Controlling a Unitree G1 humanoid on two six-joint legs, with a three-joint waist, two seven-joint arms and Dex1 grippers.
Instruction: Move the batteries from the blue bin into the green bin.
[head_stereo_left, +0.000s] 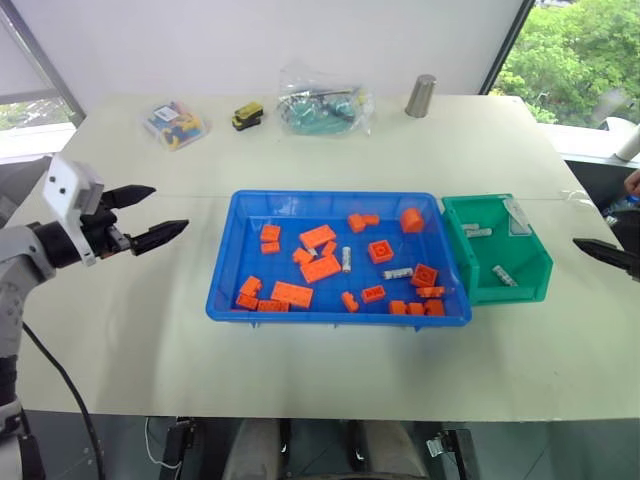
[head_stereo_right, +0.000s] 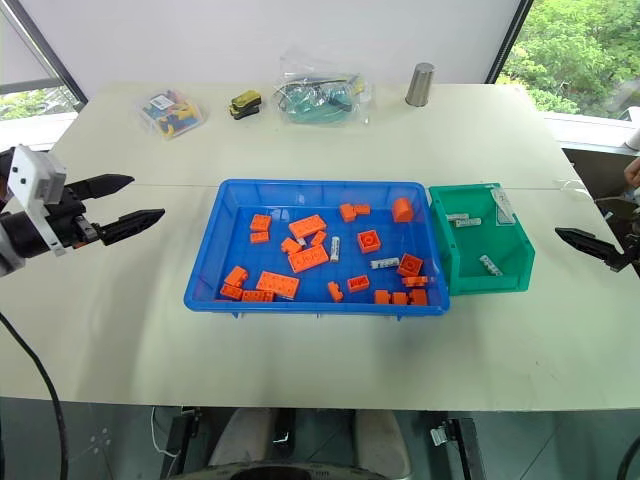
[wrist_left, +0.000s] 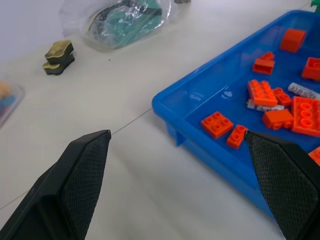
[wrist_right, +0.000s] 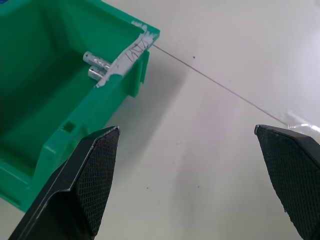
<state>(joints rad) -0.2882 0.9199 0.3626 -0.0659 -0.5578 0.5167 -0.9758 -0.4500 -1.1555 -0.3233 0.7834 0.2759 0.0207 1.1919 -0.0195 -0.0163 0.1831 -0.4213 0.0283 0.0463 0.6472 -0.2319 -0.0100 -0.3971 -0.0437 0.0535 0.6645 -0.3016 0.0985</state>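
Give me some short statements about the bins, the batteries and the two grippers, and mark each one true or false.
1. The green bin stands against the blue bin. True.
2. The green bin holds no batteries. False: several batteries already lie in it.
3. The left gripper is shut on a battery. False: its fingers are open and hold nothing.
4. Batteries remain in the blue bin among orange bricks. True.
5. The right gripper is open beside the green bin. True.

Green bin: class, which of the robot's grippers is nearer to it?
Right. The right gripper hangs open just beside the green bin; the left gripper hangs open across the blue bin, off its far side.
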